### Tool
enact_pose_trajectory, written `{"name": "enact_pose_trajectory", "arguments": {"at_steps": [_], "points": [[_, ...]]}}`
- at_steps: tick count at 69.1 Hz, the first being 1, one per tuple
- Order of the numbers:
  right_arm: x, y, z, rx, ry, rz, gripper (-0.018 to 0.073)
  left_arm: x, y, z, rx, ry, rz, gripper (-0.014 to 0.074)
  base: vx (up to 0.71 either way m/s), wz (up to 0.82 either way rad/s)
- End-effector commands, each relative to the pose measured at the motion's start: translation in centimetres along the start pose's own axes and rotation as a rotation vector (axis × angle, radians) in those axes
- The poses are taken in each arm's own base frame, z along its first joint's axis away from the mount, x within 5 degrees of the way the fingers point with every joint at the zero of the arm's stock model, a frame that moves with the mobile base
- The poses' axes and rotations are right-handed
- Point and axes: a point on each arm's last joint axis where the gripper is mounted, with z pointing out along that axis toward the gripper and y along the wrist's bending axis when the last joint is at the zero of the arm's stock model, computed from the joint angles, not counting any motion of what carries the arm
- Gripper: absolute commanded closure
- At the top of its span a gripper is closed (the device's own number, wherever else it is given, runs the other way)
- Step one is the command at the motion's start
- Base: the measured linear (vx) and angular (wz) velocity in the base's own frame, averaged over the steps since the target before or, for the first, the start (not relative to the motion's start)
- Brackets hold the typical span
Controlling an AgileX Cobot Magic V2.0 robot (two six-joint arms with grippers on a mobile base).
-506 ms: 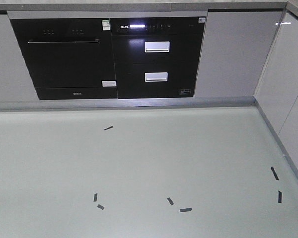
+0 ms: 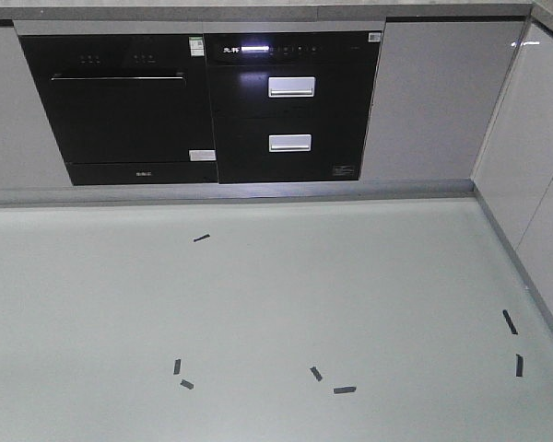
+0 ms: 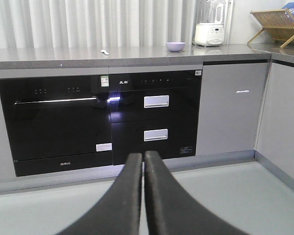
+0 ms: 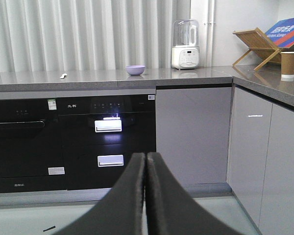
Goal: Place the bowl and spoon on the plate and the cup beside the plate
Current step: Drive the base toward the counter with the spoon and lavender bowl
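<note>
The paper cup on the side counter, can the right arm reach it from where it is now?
Probably not. The cup stands on the right-hand counter, far off from the right pincer, which is shut, with open floor between. Nothing blocks the way, but the base likely must drive closer.

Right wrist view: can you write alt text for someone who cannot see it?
The right arm's shut black pincer points at a grey kitchen counter carrying a round lavender plastic bowl, a small pale spoon left of it, and a brown paper cup far right.
</note>
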Motion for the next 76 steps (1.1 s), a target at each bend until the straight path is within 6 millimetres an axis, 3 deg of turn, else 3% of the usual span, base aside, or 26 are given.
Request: {"name": "enact_pose_trajectory", "arguments": {"at_steps": [1, 76], "points": [[-0.47, -0.01, -0.07, 0.002, -0.073, -0.012, 0.057, -1.4, -0.16, -0.26, 0.014, -0.11, -0.011, 0.0603, 0.0, 0.0], [-0.47, -0.01, -0.07, 0.002, -0.073, -0.012, 0.057, -1.4, -0.16, -0.26, 0.014, -0.11, -0.011, 0.0603, 0.05, 0.03]]}}
